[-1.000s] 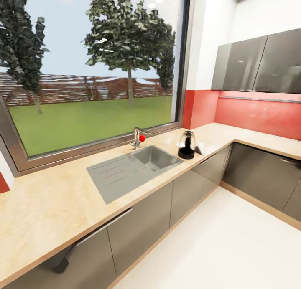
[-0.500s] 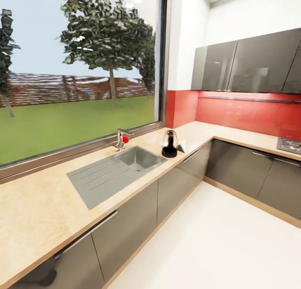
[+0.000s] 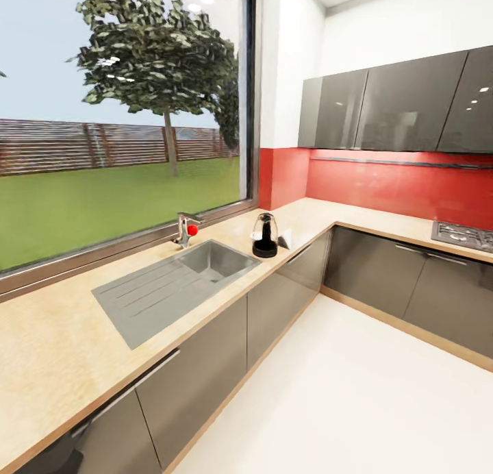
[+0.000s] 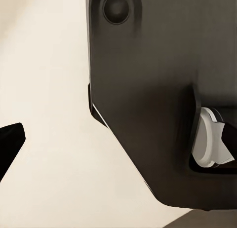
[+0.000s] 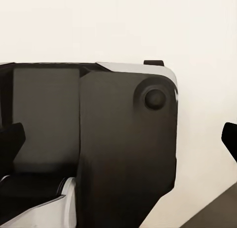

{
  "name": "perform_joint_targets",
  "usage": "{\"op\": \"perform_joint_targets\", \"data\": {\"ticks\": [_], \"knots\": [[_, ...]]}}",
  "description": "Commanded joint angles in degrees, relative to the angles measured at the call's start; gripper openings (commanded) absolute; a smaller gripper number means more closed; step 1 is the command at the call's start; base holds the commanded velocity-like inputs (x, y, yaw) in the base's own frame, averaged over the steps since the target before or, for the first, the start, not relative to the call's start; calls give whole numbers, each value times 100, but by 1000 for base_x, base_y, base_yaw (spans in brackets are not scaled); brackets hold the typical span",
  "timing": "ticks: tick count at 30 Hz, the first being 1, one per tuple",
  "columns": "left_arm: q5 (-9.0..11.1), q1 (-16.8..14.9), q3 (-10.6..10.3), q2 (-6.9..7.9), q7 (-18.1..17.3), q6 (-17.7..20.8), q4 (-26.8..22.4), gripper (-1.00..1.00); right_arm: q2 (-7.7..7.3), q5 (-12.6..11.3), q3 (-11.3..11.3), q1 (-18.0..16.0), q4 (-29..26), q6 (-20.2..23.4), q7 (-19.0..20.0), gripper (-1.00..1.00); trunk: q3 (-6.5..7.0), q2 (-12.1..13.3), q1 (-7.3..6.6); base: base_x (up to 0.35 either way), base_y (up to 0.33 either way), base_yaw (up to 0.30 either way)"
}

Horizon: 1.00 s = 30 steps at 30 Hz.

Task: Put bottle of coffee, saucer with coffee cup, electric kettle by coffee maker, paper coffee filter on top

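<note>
The electric kettle, clear glass with a black lid and dark base, stands on the tan countertop just right of the steel sink. A small pale wedge, the paper coffee filter, lies right beside the kettle on its far side. In the right wrist view my right gripper is open: its dark fingertips sit at both picture edges with the robot's dark body behind them. In the left wrist view my left gripper shows one fingertip far out at the edge, holding nothing.
A faucet with a red knob stands behind the sink under a big window. The counter turns a corner to the right, where a gas hob sits below dark wall cabinets. A white floor lies in front of the grey base cabinets.
The whole head view has swung to the right, so the camera moved. Kettle and sink slid left in the picture and the hob came into view. Nothing on the counter moved.
</note>
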Motion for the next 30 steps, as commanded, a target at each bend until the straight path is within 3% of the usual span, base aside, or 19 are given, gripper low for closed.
{"op": "perform_joint_targets", "data": {"ticks": [1,13,21,30], "knots": [[10,0,0,-1,6,6,-2,100,1,5,0,0,0,-3,0,100,-2,-3,2,0,0,-3],[7,0,0,-1,-9,-29,-2,100,2,-9,-12,0,-19,-3,8,100,2,-3,2,0,0,-28],[-34,8,-37,31,-85,-60,-2,100,-6,-14,-15,0,-18,-2,6,100,5,-3,2,11,-6,-276],[-49,4,-44,25,-82,-65,-5,100,-6,-14,-15,0,-17,-2,6,100,6,-3,2,204,-175,-292]]}}
